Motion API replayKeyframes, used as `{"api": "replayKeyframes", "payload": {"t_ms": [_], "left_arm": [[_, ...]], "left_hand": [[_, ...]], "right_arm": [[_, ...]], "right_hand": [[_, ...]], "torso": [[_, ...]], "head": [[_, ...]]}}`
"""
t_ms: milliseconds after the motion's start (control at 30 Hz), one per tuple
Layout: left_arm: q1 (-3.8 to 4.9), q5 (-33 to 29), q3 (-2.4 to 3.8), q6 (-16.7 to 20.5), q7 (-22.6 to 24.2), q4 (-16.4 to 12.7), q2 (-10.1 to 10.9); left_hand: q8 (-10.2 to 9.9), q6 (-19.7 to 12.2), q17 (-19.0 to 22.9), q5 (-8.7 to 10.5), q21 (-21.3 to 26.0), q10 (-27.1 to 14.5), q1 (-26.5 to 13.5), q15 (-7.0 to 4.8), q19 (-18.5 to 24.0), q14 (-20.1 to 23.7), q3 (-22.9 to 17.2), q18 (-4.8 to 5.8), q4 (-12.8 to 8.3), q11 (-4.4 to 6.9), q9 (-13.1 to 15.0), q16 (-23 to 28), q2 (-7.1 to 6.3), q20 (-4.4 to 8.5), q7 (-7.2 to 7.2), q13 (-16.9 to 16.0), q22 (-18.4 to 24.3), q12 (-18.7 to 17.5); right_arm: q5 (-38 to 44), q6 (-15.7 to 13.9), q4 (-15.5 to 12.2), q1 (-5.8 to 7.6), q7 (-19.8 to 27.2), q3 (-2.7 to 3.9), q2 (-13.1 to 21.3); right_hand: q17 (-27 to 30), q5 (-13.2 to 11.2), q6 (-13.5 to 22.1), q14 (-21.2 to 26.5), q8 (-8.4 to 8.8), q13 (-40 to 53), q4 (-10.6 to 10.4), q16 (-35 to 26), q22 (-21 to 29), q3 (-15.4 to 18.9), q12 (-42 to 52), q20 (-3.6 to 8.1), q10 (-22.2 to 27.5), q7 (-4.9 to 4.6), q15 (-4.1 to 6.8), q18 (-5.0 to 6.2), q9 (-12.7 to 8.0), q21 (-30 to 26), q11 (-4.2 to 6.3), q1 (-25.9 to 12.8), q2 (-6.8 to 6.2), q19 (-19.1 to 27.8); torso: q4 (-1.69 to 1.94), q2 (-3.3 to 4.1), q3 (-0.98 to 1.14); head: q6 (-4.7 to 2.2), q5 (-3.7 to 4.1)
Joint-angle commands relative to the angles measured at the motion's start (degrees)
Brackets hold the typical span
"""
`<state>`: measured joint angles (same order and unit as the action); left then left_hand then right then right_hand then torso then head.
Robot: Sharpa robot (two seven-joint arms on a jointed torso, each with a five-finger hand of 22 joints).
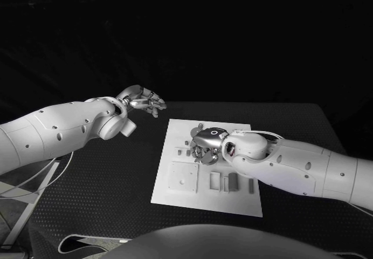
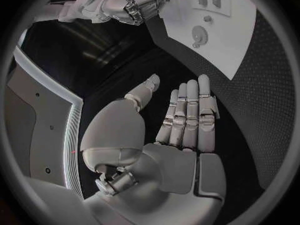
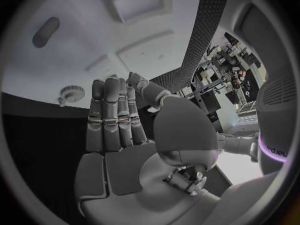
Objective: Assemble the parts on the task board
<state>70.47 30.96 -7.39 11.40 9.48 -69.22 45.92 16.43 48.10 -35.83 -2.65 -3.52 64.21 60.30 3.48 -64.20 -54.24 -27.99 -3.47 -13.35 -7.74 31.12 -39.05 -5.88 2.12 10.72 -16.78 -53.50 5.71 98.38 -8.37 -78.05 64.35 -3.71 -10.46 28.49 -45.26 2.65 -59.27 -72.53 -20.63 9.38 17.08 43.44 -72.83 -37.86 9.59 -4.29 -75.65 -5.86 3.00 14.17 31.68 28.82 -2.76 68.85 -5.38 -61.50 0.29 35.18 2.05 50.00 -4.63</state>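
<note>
The white task board (image 1: 206, 186) lies mid-counter (image 1: 101, 205); over its far half hovers the right hand (image 1: 206, 147), fingers curled, probably holding something. Farther off, beyond the board's left corner, the left hand (image 1: 144, 100) hangs empty, fingers extended

Head camera looking down at the table, 2 wrist fisheyes close behind each palm, all 3 sharing the task board (image 1: 180, 190), perhaps partly

1. We see a black table (image 1: 101, 189) with a finely dotted surface.
2. We find the white task board (image 1: 182, 197) lying flat on it, the dotted surface showing beyond all the board's edges.
</note>
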Motion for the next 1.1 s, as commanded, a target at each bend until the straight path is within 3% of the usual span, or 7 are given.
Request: {"api": "replayKeyframes", "payload": {"t_ms": [33,200,833,933,1000,1100], "left_arm": [[0.05,-0.5,0.04,0.1,0.3,-0.1,-0.2],[0.05,-0.5,0.04,0.0,0.3,-0.1,-0.2],[0.06,-0.5,0.04,0.1,0.3,-0.1,-0.4],[0.06,-0.5,0.04,0.0,0.3,-0.1,-0.4],[0.06,-0.5,0.04,0.0,0.3,-0.1,-0.5],[0.06,-0.5,0.04,-0.1,0.3,-0.1,-0.5]], "left_hand": [[0.2,-0.3,-0.1,-0.22,-0.4,-0.5,-0.3,0.03,-0.4,-0.2,-0.1,-0.60,0.4,0.03,-0.1,0.3,0.03,-0.08,-0.04,0.1,0.1,0.3],[0.2,-0.3,-0.1,-0.22,-0.4,-0.5,-0.3,0.03,-0.4,-0.2,-0.1,-0.59,0.4,0.03,-0.1,0.3,0.02,-0.08,-0.05,0.1,0.1,0.3],[0.2,-0.3,-0.2,-0.22,-0.4,-0.5,-0.3,0.03,-0.4,-0.3,-0.1,-0.58,0.4,0.03,-0.1,0.4,0.01,-0.07,-0.04,0.1,0.2,0.4],[0.2,-0.3,-0.2,-0.22,-0.4,-0.5,-0.3,0.03,-0.4,-0.3,-0.1,-0.58,0.5,0.03,-0.1,0.4,0.01,-0.07,-0.05,0.1,0.2,0.4],[0.2,-0.3,-0.2,-0.22,-0.4,-0.5,-0.3,0.03,-0.4,-0.3,-0.1,-0.58,0.5,0.03,-0.1,0.4,0.01,-0.07,-0.05,0.1,0.2,0.4],[0.2,-0.3,-0.3,-0.23,-0.4,-0.5,-0.2,0.03,-0.4,-0.3,-0.1,-0.58,0.5,0.03,-0.1,0.4,0.02,-0.06,-0.05,0.1,0.2,0.4]], "right_arm": [[1.8,1.2,-0.1,-0.18,-0.2,-0.31,-0.5],[2.3,1.3,0.4,-0.45,-0.3,-0.88,-1.0],[3.3,1.9,0.7,-1.15,-0.3,-1.23,-2.2],[3.6,1.9,1.2,-1.30,-0.3,-1.63,-2.6],[3.7,1.8,1.6,-1.54,-0.3,-2.34,-2.7],[4.1,1.6,1.9,-2.07,-0.4,-2.44,-2.8]], "right_hand": [[-0.1,0.1,-0.2,0.0,-0.19,0.1,-0.2,0.1,-0.1,-0.2,-0.4,-0.03,-0.1,-0.06,0.29,0.83,0.1,-0.1,-0.17,0.0,0.75,-0.2],[-0.1,0.1,-0.2,0.0,-0.19,0.1,-0.2,0.1,-0.1,-0.2,-0.4,-0.03,-0.1,-0.06,0.28,0.83,0.1,-0.1,-0.18,0.0,0.77,-0.2],[-0.1,0.1,-0.1,0.0,-0.17,0.2,-0.2,0.1,-0.1,-0.2,-0.5,-0.02,-0.1,-0.07,0.28,0.83,0.2,-0.1,-0.19,0.0,0.82,-0.2],[-0.1,0.1,-0.1,0.0,-0.16,0.2,-0.2,0.1,-0.2,-0.2,-0.5,-0.02,0.0,-0.08,0.28,0.83,0.2,-0.1,-0.19,0.0,0.83,-0.2],[-0.1,0.1,-0.1,0.0,-0.16,0.2,-0.2,0.1,-0.2,-0.2,-0.5,-0.01,0.0,-0.08,0.28,0.83,0.3,-0.1,-0.19,0.0,0.84,-0.3],[-0.1,0.1,-0.1,0.0,-0.15,0.2,-0.2,0.1,-0.2,-0.2,-0.5,-0.01,0.0,-0.08,0.28,0.83,0.3,-0.1,-0.19,0.0,0.85,-0.3]], "torso": [[-0.04,-0.04,0.06],[-0.05,-0.02,-0.03],[0.02,0.00,-0.03],[0.00,-0.03,-0.02],[-0.01,-0.02,-0.01],[0.00,0.00,0.04]], "head": [[0.00,-0.39],[0.00,-0.55],[0.00,-1.05],[0.00,-1.04],[0.00,-1.06],[0.00,-1.06]]}}
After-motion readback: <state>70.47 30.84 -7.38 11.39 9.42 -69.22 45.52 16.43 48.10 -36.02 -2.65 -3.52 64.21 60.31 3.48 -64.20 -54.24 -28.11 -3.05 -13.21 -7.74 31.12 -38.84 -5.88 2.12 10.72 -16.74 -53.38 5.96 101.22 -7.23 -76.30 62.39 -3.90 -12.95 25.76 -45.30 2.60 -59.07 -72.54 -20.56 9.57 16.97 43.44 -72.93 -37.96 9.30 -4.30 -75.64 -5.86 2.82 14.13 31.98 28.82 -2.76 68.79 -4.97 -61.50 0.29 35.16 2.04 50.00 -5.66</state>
